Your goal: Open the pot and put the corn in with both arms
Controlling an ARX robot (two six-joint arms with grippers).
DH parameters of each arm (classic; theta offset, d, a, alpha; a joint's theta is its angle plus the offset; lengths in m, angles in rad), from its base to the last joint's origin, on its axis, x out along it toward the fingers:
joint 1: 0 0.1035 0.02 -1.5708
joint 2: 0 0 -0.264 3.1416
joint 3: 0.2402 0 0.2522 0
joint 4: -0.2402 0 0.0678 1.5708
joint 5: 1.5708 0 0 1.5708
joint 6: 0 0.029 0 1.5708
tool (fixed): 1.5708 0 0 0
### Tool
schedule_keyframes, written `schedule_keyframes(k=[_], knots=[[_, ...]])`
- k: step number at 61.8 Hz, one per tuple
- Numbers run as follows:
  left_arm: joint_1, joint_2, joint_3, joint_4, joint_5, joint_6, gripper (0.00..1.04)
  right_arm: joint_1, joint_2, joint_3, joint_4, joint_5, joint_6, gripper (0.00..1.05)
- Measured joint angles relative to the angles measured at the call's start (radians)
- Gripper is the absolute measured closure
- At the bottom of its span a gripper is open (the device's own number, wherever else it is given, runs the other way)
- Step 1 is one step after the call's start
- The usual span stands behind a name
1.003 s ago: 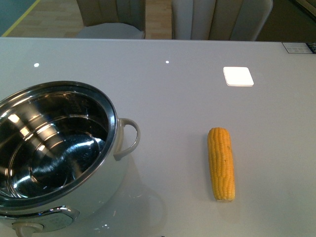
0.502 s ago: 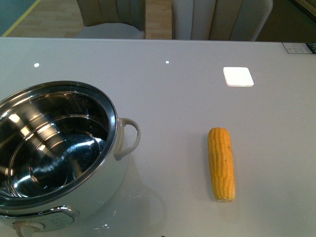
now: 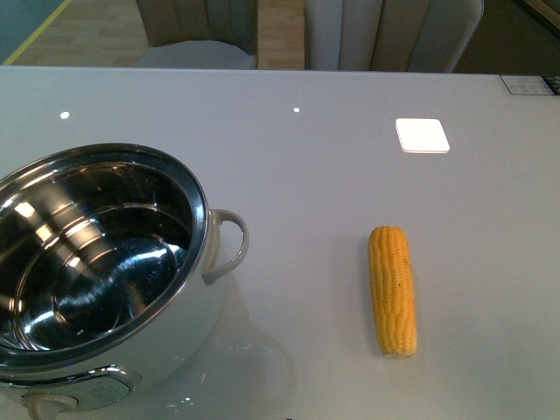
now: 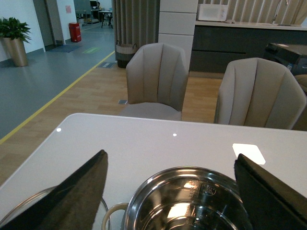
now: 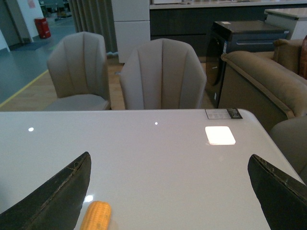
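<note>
Facing a pale glossy worktop (image 3: pixel 332 192) with padded chairs (image 3: pixel 394 35) drawn up at its far edge. Finding the pot (image 3: pixel 198 229) on the worktop's near left, uncovered, its mirror-bright inside empty, well apart from the corn (image 3: pixel 392 289). Holding the left end effector (image 4: pixel 170 155) spread wide with nothing in its grasp, the pot showing between its fingers (image 4: pixel 72 196). Holding the right end effector (image 5: pixel 169 157) equally wide and empty over the worktop. Seeing the corn lying flat on the worktop to the right of the pot, rounded end pointing away from the robot. Noting a small white square (image 3: pixel 422 135) beyond the corn.
</note>
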Motion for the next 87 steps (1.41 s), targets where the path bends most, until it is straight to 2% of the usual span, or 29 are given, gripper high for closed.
schedule_keyframes(k=[3, 6, 10, 14, 22, 32, 38, 52, 79, 87], knots=[[0.0, 0.0, 0.0, 0.0, 0.0, 0.0, 0.14, 0.035, 0.093, 0.074, -0.196, 0.102, 0.082, 0.09], [0.0, 0.0, 0.0, 0.0, 0.0, 0.0, 0.07, 0.069, 0.205, 0.132, -0.344, 0.152, 0.17, 0.09], [0.0, -0.001, 0.0, -0.001, 0.0, 0.003, 0.07, 0.114, 0.282, 0.142, -0.421, 0.172, 0.254, 0.09], [0.0, -0.001, 0.0, -0.001, 0.0, 0.003, 0.07, 0.156, 0.33, 0.138, -0.415, 0.188, 0.312, 0.09], [0.0, -0.001, 0.0, -0.001, 0.0, 0.003, 0.07, 0.254, 0.568, 0.144, -0.251, 0.194, 0.403, 0.09], [0.0, -0.001, 0.0, -0.001, 0.0, 0.003, 0.07, 0.341, 1.191, 0.283, 0.22, 0.189, 0.379, 0.09], [0.0, -0.001, 0.0, -0.001, 0.0, 0.003, 0.07, 0.362, 1.512, 0.387, 0.382, 0.207, 0.331, 0.09], [0.0, -0.001, 0.0, -0.001, 0.0, 0.003, 0.07, 0.382, 1.936, 0.57, 0.401, 0.224, 0.305, 0.09], [0.0, -0.001, 0.0, -0.001, 0.0, 0.003, 0.07, 0.42, 2.171, 0.724, 0.413, 0.186, 0.296, 0.09], [0.0, -0.001, 0.0, -0.001, 0.0, 0.003, 0.07, 0.423, 2.202, 0.73, 0.417, 0.169, 0.292, 0.29]])
